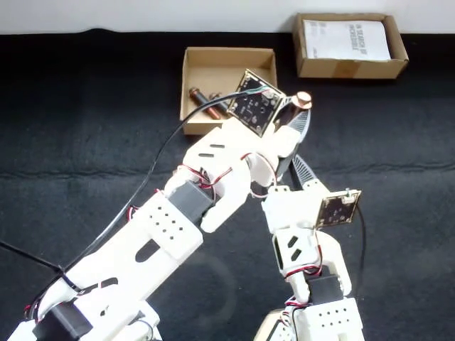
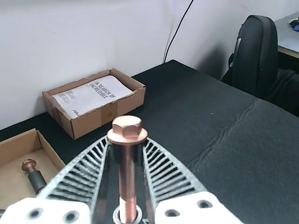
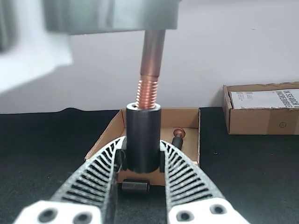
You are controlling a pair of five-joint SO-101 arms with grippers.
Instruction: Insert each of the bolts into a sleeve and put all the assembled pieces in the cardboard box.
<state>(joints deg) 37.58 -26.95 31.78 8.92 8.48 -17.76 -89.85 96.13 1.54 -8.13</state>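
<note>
Copper hex bolt (image 2: 127, 172) gripped in my left end effector (image 2: 127, 142) needed lowering straight into the black cylindrical sleeve (image 3: 143, 130) my right end effector (image 3: 142, 142) held.

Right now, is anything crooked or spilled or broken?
Nothing stands out. The left gripper holds the bolt with its threaded tip entering the sleeve in the right gripper. One spare sleeve lies on its side on the table, just outside the cardboard box.
</note>
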